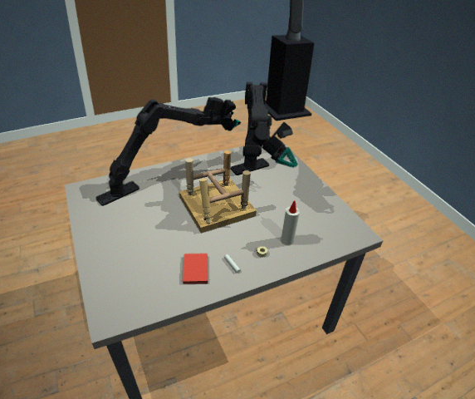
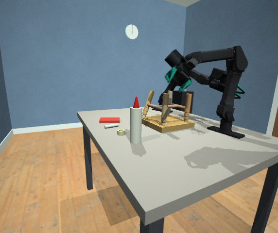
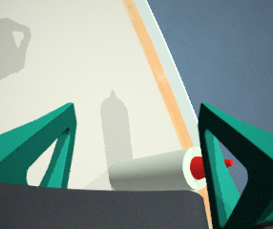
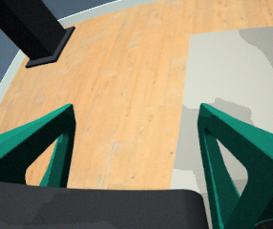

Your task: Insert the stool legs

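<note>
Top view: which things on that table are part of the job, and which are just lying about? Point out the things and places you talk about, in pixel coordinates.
Part of the job:
- upturned stool seat [image 1: 225,209] [image 2: 177,122]
- its four legs [image 1: 204,193] [image 2: 165,104]
- crossbars [image 1: 217,184] [image 2: 177,106] between the legs
- two black arms [image 1: 186,115] [image 2: 217,56]

Just lying about:
- flat red block [image 1: 195,268] [image 2: 109,120]
- short white stick [image 1: 232,263] [image 2: 111,125]
- small yellowish ring [image 1: 261,254] [image 2: 120,133]
- pale bottle [image 1: 289,227] [image 2: 135,125] [image 3: 148,169] with red tip, standing

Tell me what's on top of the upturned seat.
Four legs joined by stretchers stand on the seat. The sockets under the leg ends are covered.
</note>
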You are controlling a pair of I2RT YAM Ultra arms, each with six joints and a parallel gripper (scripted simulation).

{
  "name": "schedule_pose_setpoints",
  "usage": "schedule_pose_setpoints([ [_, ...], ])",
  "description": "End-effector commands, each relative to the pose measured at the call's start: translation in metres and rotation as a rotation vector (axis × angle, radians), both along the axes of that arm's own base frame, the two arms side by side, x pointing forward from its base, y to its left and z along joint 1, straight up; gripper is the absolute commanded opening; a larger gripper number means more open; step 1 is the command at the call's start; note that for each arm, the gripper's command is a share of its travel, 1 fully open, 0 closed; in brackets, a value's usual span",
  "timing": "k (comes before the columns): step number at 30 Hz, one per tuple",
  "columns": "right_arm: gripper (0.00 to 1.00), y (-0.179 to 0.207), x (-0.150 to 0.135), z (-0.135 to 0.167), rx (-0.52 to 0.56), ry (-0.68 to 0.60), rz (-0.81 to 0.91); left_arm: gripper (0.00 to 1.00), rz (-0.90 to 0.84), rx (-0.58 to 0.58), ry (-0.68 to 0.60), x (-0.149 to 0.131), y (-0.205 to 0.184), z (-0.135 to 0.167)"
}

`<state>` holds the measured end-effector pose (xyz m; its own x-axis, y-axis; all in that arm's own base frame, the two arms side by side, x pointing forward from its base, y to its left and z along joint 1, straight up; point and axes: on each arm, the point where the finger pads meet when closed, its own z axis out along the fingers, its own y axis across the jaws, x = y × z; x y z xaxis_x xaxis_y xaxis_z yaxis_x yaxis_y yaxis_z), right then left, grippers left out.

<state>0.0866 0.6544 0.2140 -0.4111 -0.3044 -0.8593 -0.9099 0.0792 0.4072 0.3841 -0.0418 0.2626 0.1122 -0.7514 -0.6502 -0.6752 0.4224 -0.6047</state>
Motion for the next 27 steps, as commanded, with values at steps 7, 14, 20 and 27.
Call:
schedule_pose_setpoints([
  [7,0.69,-0.052,0.024,0.066,0.145,-0.092,-0.022,0.69,-0.332,-0.137,0.068,0.007,-0.07,0.002],
  [14,0.69,-0.077,0.027,0.066,0.144,-0.125,-0.019,0.69,-0.495,-0.156,0.136,-0.002,-0.099,-0.003],
  [20,0.69,-0.094,0.058,0.154,0.302,-0.23,-0.08,0.69,-0.658,-0.075,0.173,-0.019,-0.126,0.006],
  [27,0.69,-0.121,0.082,0.202,0.386,-0.328,-0.13,0.69,-0.865,-0.022,0.206,-0.04,-0.162,0.013],
])
